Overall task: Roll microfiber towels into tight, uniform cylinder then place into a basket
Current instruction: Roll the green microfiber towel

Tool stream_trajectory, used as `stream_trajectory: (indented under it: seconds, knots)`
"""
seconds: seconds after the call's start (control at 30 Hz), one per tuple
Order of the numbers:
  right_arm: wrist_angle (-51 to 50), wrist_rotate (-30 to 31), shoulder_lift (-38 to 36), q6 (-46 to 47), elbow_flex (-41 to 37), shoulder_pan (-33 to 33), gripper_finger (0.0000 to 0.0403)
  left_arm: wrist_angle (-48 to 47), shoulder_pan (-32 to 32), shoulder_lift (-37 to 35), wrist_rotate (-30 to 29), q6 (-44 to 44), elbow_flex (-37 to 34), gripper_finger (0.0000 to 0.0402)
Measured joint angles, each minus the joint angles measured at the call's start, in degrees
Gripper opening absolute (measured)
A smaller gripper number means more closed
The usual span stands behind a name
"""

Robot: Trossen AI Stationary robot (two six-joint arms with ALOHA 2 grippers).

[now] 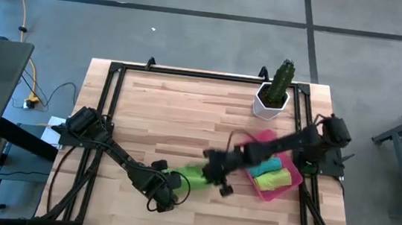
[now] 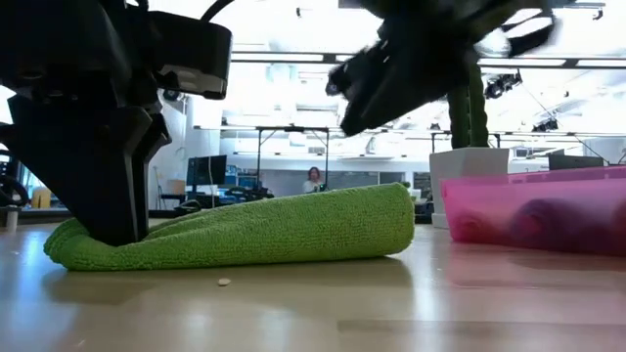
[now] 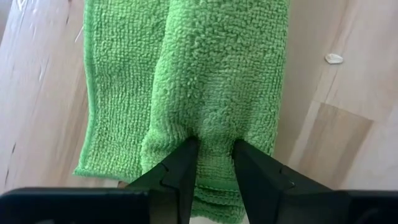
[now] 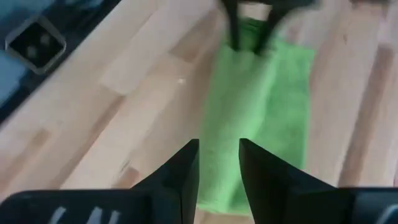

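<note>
A lime green microfiber towel [image 1: 191, 174], loosely rolled, lies along the table near the front middle, its length running left to right. In the left wrist view a flat loose flap [image 3: 109, 81] lies beside the roll [image 3: 217, 62]. My left gripper [image 1: 166, 193] is shut on the towel's left end. My right gripper [image 2: 347, 98] hangs open in the air above the towel's right end, with nothing between its fingers [image 4: 217, 149]. The pink basket [image 1: 265, 139] stands on the right, and rolled towels lie in it, among them a teal one [image 1: 265, 166]. My left gripper pinches a ridge of the roll's upper layers [image 3: 211, 134] between its two fingers, at the towel's left end [image 2: 88, 244]. The fingers come from above, pointing steeply down. The towel lies on the table along its whole length, and the pinched end is flatter than the rest.
A white pot with a green cactus [image 1: 271, 97] stands behind the basket at the far right. A small pale crumb [image 2: 224, 282] lies on the wood in front of the towel. The black frame [image 1: 110, 88] runs round the table's edges.
</note>
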Motion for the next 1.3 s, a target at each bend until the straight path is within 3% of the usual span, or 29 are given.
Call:
stream_trajectory:
  seconds: [0.2,0.27,0.5,0.67,0.93,1.1,1.3]
  knots:
    - [1.0,20.5,2.1,-6.1,0.0,10.8,0.0103,0.0,0.0,0.0,-0.1,-0.3,0.0,0.0101]
    - [1.9,24.0,2.6,-5.0,0.0,12.4,0.0109,0.1,0.0,0.0,-0.2,-0.3,-0.1,0.0101]
    - [4.6,22.0,6.0,4.9,0.0,12.8,0.0168,0.2,0.0,0.0,-0.4,-1.1,-0.1,0.0101]
    - [4.5,28.9,8.0,6.0,0.0,12.4,0.0199,0.4,0.0,0.0,-0.5,-1.2,-0.1,0.0101]
    - [3.0,27.2,9.5,8.4,0.0,9.4,0.0196,0.5,0.0,0.0,-0.4,-1.2,-0.1,0.0101]
    - [2.2,27.0,5.9,6.5,0.0,10.1,0.0195,0.5,0.0,0.0,-0.4,-1.2,-0.1,0.0101]
    - [2.2,22.8,3.7,13.0,0.0,12.2,0.0195,0.4,0.0,0.0,-0.4,-1.2,-0.1,0.0101]
